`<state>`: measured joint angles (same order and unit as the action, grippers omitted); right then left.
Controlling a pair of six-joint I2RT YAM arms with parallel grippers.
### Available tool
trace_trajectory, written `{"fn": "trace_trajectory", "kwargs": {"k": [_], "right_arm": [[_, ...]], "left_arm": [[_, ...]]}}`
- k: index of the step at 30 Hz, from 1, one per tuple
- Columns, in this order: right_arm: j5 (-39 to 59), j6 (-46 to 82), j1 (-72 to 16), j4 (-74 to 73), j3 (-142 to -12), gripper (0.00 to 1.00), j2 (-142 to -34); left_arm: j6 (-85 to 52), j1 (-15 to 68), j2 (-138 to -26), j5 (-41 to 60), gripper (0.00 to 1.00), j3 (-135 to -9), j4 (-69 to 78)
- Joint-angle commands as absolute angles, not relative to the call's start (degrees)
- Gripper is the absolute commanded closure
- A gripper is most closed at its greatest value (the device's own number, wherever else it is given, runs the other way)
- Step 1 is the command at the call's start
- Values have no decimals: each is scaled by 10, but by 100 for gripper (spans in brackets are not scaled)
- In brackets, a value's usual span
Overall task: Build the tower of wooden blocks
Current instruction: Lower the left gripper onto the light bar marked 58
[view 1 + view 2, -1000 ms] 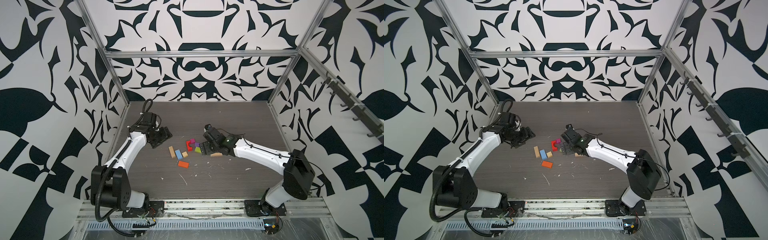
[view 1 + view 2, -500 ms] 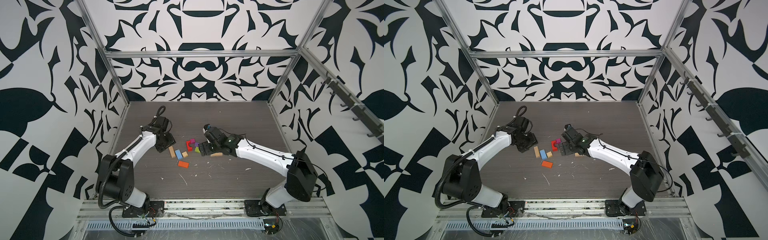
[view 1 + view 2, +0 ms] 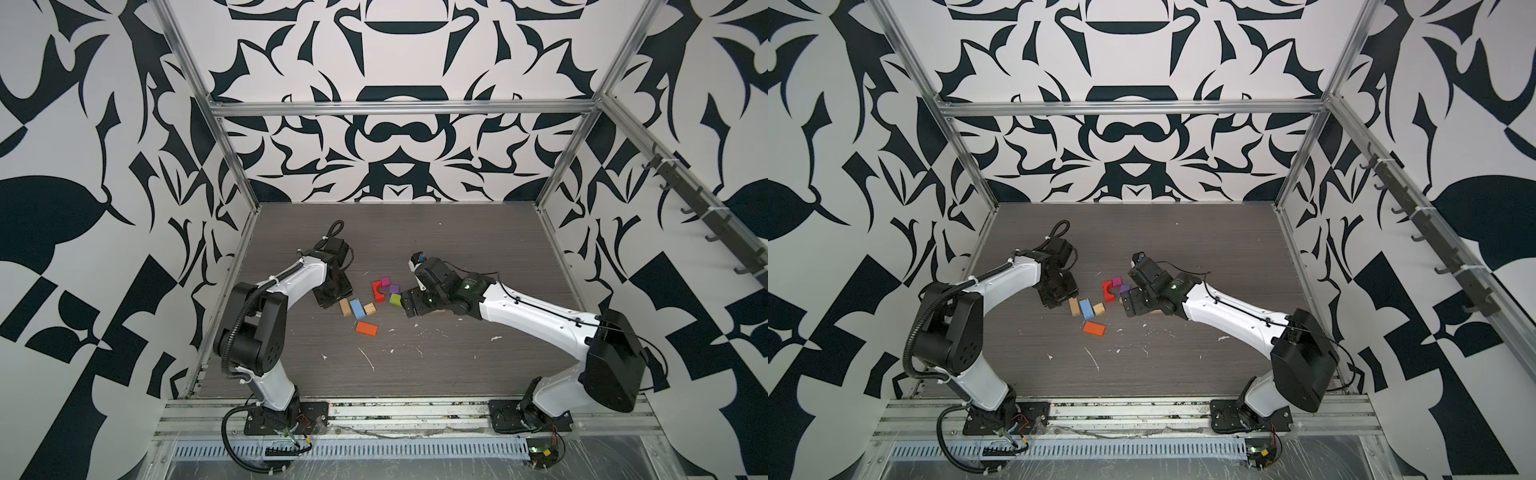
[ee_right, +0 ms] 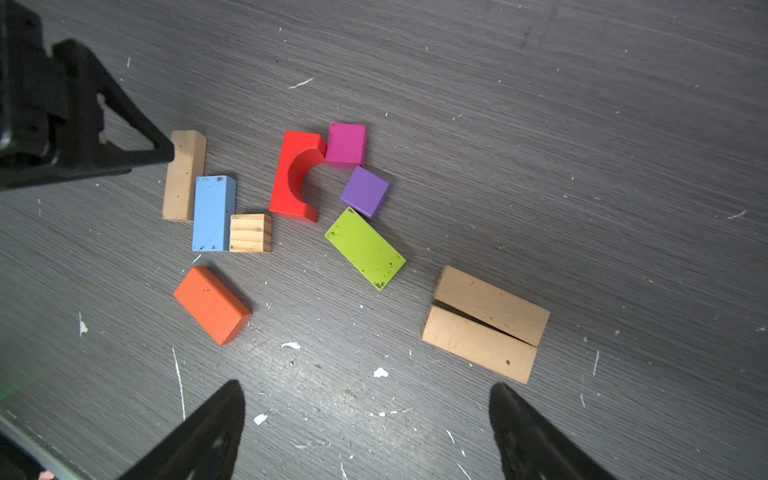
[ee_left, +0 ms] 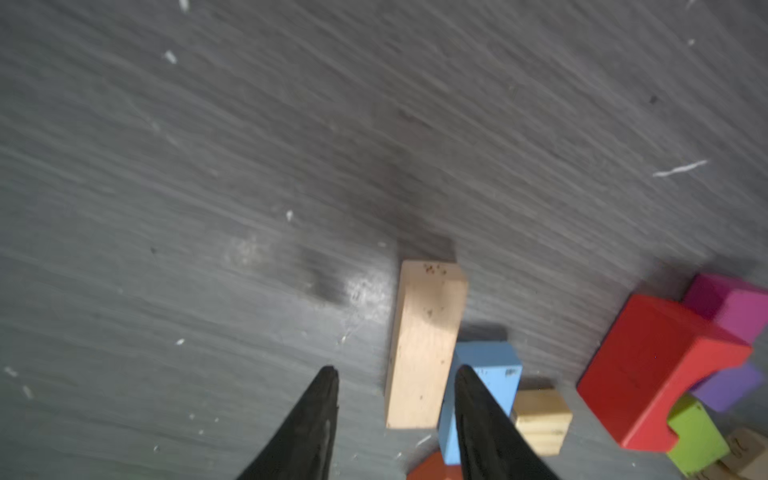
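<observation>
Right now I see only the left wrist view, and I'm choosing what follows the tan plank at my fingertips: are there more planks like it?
Observer: Yes, two more tan planks lie flat side by side, touching each other and nothing else.
Operator: Is the right gripper holding anything?
Observer: No, it is open and empty, hovering near those planks.
Operator: And the orange block? I see only its corner.
Observer: It lies flat on its own, touching no other block.
</observation>
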<state>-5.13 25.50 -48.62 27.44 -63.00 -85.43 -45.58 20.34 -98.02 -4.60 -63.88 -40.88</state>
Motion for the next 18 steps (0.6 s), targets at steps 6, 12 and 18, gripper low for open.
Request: {"fn": "trace_trajectory", "kwargs": {"k": [6,12,18], "right_arm": [[-51,254,-490,272,-620,6,-835],[-51,260,-489,274,-622,6,-834],[-53,264,-490,279,-624,6,-837]], "left_arm": [[-448,205,-1005,-56,52,-658,-413],[-444,206,-1023,-46,54,-657,-400],[-443,213,-1036,-50,55,-655,-395]]}}
